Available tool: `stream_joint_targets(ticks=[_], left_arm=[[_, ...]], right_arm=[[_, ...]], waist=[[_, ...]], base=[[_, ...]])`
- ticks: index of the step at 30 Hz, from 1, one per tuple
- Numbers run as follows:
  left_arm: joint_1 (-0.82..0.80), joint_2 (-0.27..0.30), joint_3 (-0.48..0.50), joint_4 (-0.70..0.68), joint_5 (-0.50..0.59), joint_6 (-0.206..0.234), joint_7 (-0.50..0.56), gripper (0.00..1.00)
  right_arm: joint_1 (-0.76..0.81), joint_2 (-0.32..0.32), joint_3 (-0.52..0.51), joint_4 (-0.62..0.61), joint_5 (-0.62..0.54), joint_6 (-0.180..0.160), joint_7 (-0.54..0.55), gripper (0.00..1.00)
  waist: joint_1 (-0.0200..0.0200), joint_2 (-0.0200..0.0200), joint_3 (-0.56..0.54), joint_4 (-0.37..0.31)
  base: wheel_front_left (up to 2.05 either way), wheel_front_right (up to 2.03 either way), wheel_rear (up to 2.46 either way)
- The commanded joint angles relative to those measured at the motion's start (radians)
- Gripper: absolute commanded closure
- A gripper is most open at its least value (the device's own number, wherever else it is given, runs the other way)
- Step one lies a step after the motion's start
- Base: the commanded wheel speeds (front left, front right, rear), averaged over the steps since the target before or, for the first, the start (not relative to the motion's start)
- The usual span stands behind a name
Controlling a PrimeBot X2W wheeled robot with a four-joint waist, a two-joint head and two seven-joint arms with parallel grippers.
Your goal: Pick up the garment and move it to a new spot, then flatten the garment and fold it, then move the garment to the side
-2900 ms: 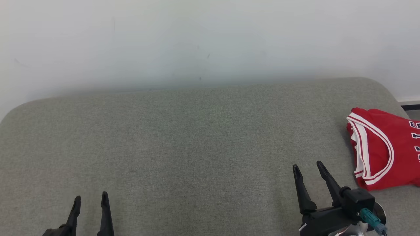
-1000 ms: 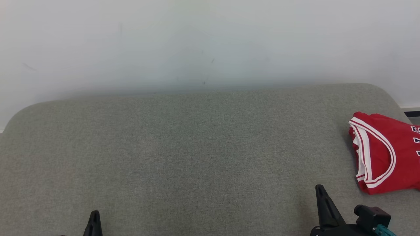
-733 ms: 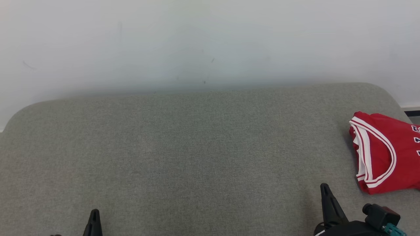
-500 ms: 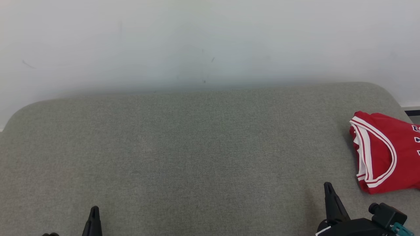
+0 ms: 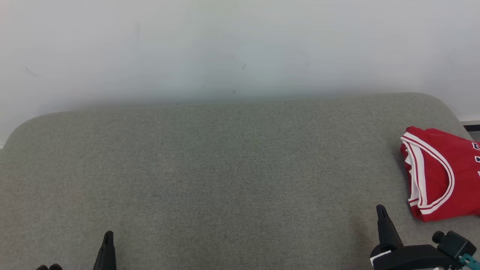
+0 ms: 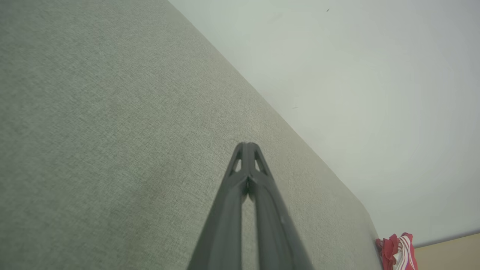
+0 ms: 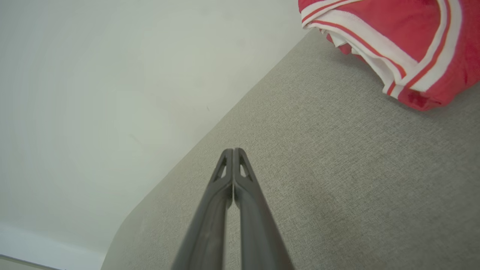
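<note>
From the head, our folded red and white cloth jersey point(image 5: 438, 176) lies at the right end of the soft grey-green cushion point(image 5: 225, 168), and our left claw point(image 5: 108, 237) and right claw point(image 5: 381, 213) have pulled back to its near edge. Both wrist views show them pinched together and empty, so we think we're finished.

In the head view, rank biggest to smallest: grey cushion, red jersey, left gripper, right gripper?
grey cushion
red jersey, partly cut off
right gripper
left gripper
Both grippers run off the bottom edge, so their order is unsure.
</note>
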Motion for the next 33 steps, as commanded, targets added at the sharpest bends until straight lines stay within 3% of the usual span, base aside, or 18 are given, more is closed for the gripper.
stream_joint_targets(ticks=[1, 33], left_arm=[[-0.030, 0.005, 0.005, -0.013, -0.039, -0.009, 0.008, 1.00], [-0.072, 0.007, 0.018, -0.010, -0.397, -0.034, 0.102, 1.00]], right_arm=[[-0.024, 0.000, -0.007, -0.016, 0.035, -0.001, 0.008, 1.00], [-0.038, 0.001, -0.056, -0.040, 0.391, -0.001, 0.100, 1.00]], waist=[[-0.0001, -0.0001, 0.001, 0.000], [-0.0001, -0.0001, 0.014, 0.003]], base=[[0.00, 0.00, 0.00], [0.00, 0.00, 0.00]])
